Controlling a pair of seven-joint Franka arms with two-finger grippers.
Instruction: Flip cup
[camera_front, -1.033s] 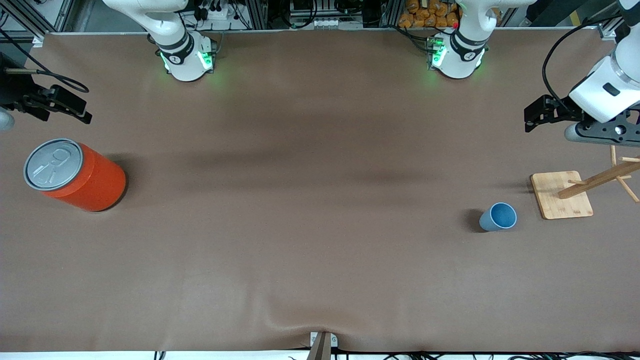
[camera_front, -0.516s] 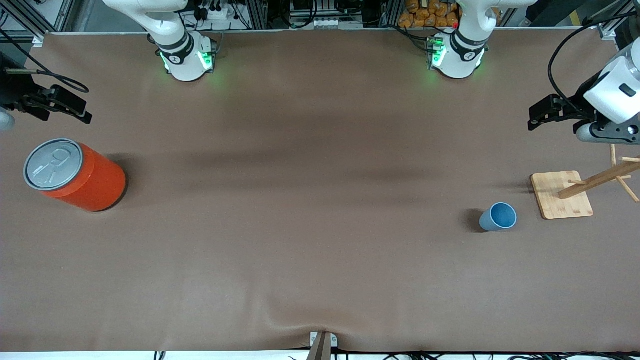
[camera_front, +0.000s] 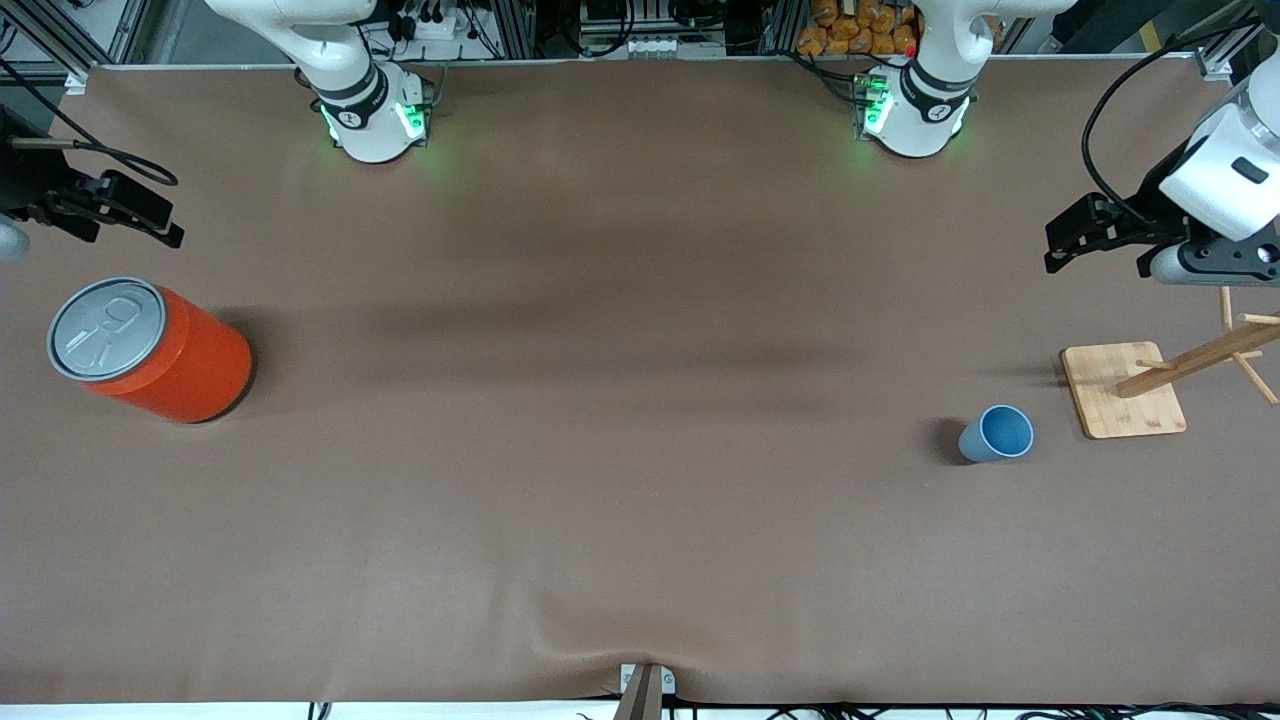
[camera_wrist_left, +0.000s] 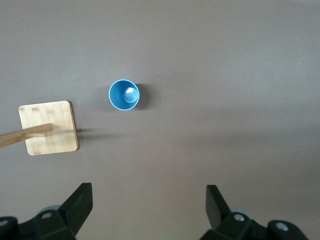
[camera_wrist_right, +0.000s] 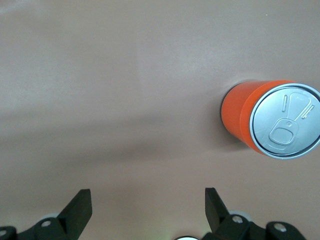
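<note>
The cup is small and light blue, and it stands upright with its mouth up on the brown table toward the left arm's end. The left wrist view looks straight down into the cup, showing its darker blue inside. My left gripper hangs open over bare table, well apart from the cup, and there is nothing between its fingers. My right gripper waits open and empty over the table at the right arm's end.
A large orange can with a grey pull-tab lid stands at the right arm's end. A wooden stand with a square base and slanted pegs stands beside the cup.
The left arm's hand has shifted a little above the table's end, out and back again. The cup, the can and the right arm have not moved.
</note>
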